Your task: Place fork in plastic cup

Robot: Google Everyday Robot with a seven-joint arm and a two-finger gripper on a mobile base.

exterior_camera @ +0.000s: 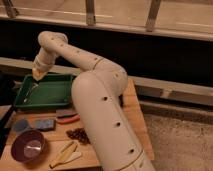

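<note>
A slim silvery fork [31,93] hangs from my gripper over the left part of the green tray [60,102]. My gripper [38,74] hangs over the tray's far left corner, just above and behind the fork, shut, with the fork held. The white arm runs from the bottom middle up and across to it. The small blue-grey plastic cup [20,125] stands on the wooden table in front of the tray, near the left edge.
A purple bowl [26,147] sits at the front left with a blue block [45,124] behind it. A red-and-black-handled tool [68,119], a dark brown cluster [78,135] and pale yellow flat utensils [65,154] lie beside the arm. A dark wall and railing stand behind the table.
</note>
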